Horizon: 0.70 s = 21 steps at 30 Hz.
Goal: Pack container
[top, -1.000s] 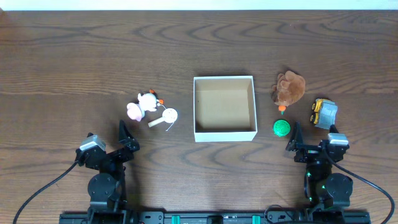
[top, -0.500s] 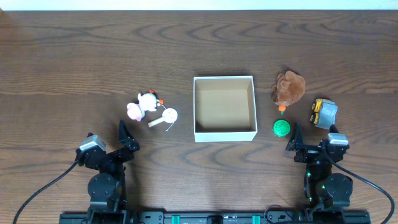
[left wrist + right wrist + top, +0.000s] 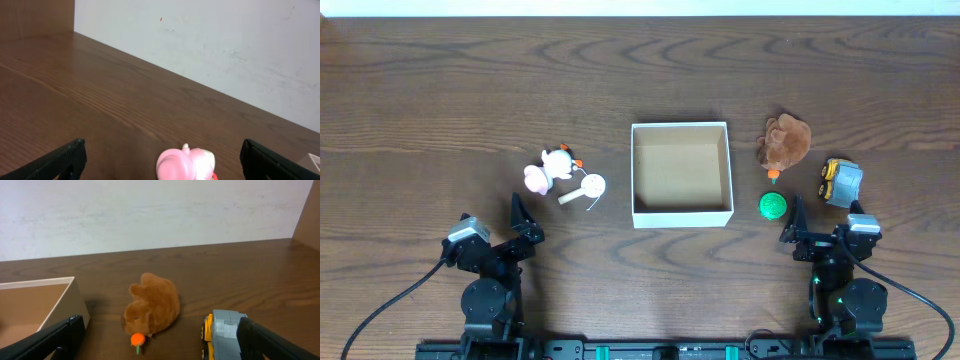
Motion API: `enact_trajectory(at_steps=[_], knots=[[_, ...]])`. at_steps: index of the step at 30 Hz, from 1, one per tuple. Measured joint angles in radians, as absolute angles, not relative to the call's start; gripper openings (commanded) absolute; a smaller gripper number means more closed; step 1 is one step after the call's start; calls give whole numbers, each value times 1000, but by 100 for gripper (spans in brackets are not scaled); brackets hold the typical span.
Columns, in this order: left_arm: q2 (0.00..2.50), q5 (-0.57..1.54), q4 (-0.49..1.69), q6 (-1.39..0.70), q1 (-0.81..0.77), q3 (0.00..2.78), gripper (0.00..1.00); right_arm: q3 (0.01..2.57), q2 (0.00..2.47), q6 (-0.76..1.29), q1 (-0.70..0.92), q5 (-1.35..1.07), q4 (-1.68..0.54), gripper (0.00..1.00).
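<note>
1. Your left claw (image 3: 162, 150) and right claw (image 3: 160, 325) both stand spread wide and hold nothing. Each sits well above the near edge of the table, so I judge that no pick has begun.
2. The container (image 3: 682, 216) sits mid-table between the arms, open side up and with nothing in it.
3. Start on the right. The green ball (image 3: 773, 205) is the nearest toy to that claw and lies just beside the container's right wall.
4. Come down from straight above so that a finger passes on each side. It will probably roll if nudged.
5. Lift clear of the white wall, then let go low inside.
6. Take the brown plush (image 3: 786, 141) and toy truck (image 3: 840, 183) afterwards. Leave the pink plush (image 3: 535, 178) to the left arm.
7. Send one arm over the container at a time.
</note>
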<state>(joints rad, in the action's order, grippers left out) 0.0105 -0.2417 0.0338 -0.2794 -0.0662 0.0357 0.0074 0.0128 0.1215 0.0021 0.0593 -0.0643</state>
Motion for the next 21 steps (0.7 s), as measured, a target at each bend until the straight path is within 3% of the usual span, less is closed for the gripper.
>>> enact_trajectory(at_steps=[21], knots=[[10,-242,34,-279,-66,36,98,32,24,33,2,134,-70,99]])
